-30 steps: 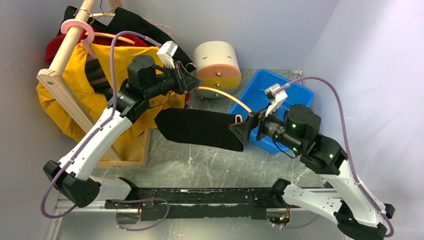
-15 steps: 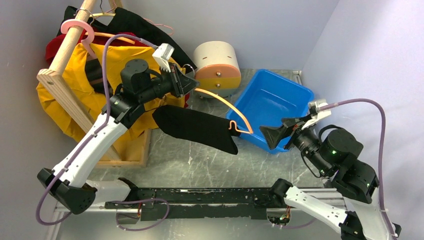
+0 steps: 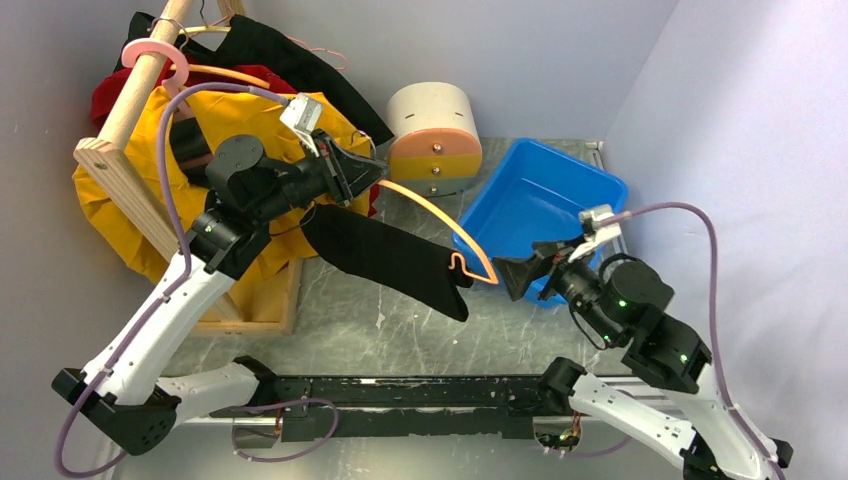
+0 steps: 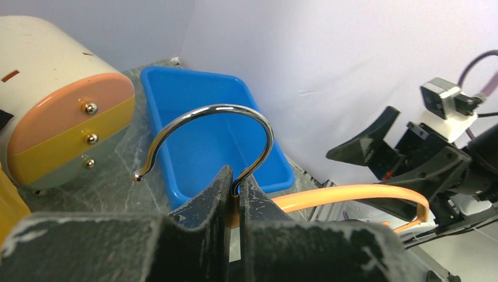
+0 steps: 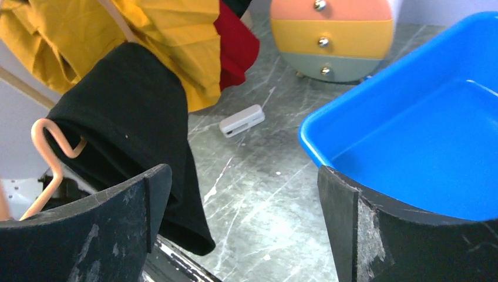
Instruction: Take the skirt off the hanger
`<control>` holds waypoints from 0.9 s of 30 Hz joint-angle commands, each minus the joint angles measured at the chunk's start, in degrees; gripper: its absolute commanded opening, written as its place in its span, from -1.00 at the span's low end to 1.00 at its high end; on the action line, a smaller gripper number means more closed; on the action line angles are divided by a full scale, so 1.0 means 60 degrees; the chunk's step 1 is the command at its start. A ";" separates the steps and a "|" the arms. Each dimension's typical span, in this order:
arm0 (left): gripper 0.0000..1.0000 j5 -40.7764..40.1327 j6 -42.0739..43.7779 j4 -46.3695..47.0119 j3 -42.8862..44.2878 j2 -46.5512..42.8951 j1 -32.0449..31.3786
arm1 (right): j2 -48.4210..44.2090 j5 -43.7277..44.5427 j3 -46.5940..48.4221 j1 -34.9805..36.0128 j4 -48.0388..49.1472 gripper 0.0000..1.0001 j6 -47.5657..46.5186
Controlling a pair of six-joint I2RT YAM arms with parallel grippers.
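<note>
A black skirt (image 3: 385, 255) hangs over the lower bar of an orange hanger (image 3: 430, 208), tilted down to the right above the table. My left gripper (image 3: 375, 172) is shut on the hanger's neck, just below its chrome hook (image 4: 223, 114). In the left wrist view the orange arm (image 4: 352, 194) curves off to the right. My right gripper (image 3: 520, 275) stands open just right of the hanger's lower end, with nothing between its fingers. In the right wrist view the skirt (image 5: 129, 111) and the hanger's bent end (image 5: 50, 153) are at the left, beyond the left finger.
A blue bin (image 3: 545, 200) sits at the right, behind my right gripper. A round drawer unit (image 3: 435, 125) stands at the back. A wooden rack (image 3: 130, 180) with yellow, red and black garments fills the left. A small white object (image 5: 242, 120) lies on the table.
My left arm has drawn the hanger and skirt back to the left, and the skirt now slopes down more steeply. My right gripper came off the hanger's end and dropped lower to its right.
</note>
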 commanded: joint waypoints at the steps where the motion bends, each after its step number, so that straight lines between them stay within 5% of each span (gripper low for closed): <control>1: -0.86 0.0464 -0.0077 0.1234 -0.0188 -0.0440 -0.0058 | 0.0542 -0.1182 -0.0397 0.0082 0.1200 0.99 -0.0352; 6: -0.86 0.0434 -0.0195 0.1257 -0.0259 -0.0629 -0.0050 | 0.0405 -0.3007 -0.1437 0.0079 0.2506 1.00 -0.0742; 23: -0.86 0.0555 -0.0457 0.1297 -0.0255 -0.0892 -0.0062 | -0.0693 -0.4296 -0.1951 0.0080 0.3293 0.95 0.0061; 27: -0.86 0.0815 -0.0512 0.1168 -0.0123 -0.0759 -0.0060 | -0.0077 -0.4380 -0.1701 0.0085 0.3963 0.72 0.0148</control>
